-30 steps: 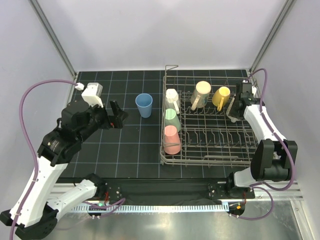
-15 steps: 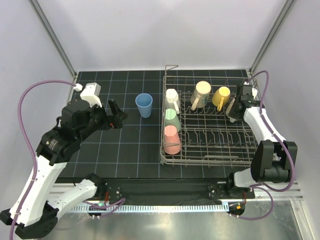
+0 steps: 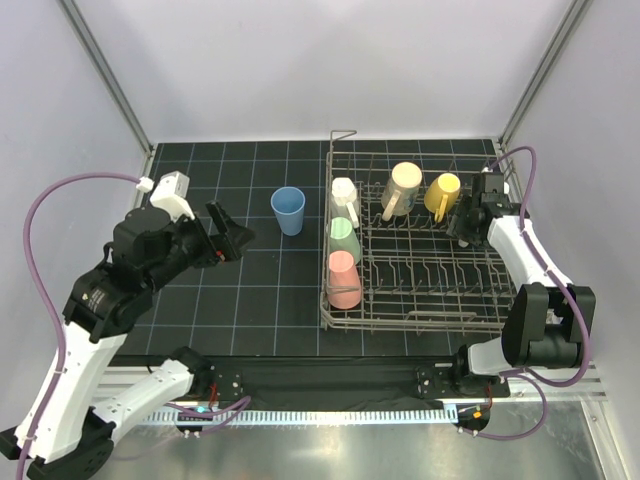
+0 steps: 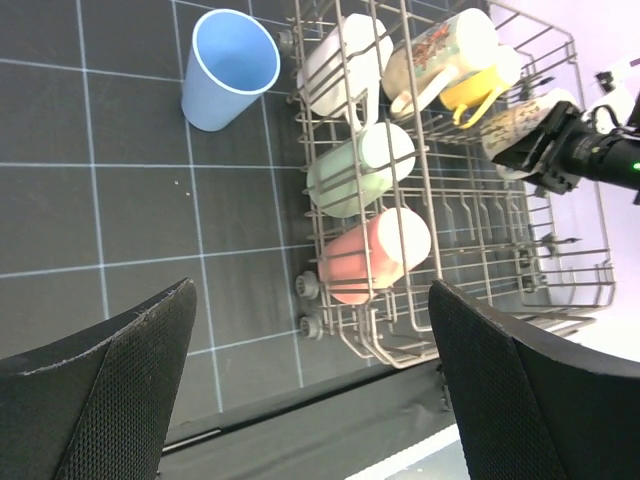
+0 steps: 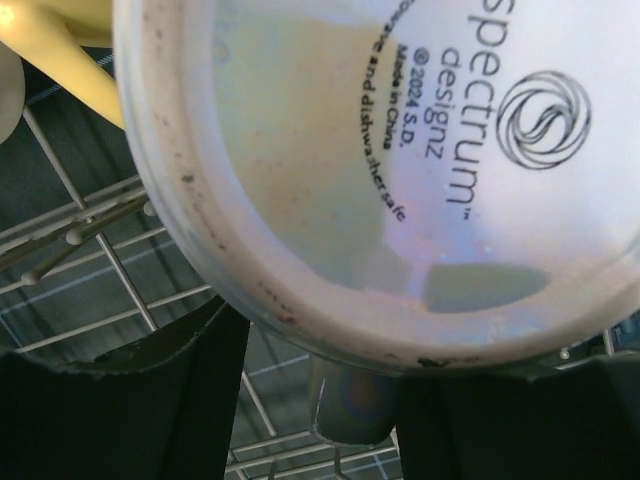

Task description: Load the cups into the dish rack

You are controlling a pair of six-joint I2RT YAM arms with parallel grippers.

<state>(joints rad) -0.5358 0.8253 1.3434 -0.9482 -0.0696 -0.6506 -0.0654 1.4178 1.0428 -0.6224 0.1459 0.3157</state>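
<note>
A blue cup (image 3: 288, 210) stands upright on the black mat left of the dish rack (image 3: 415, 319); it also shows in the left wrist view (image 4: 228, 68). In the rack lie a white cup (image 3: 344, 194), a pale green cup (image 3: 344, 238), a pink cup (image 3: 343, 280), a cream mug (image 3: 402, 187) and a yellow mug (image 3: 442, 195). My right gripper (image 3: 466, 224) is half open at a patterned white mug (image 5: 400, 150) over the rack's back right part; its base fills the right wrist view. My left gripper (image 3: 228, 232) is open and empty, left of the blue cup.
The rack (image 4: 590, 290) fills the right half of the mat. The mat (image 3: 250, 290) is gridded. Walls and slanted frame posts close the back and sides. The grey rail runs along the near edge.
My left arm has turned its gripper a little. My right gripper with the mug has shifted slightly left over the rack.
</note>
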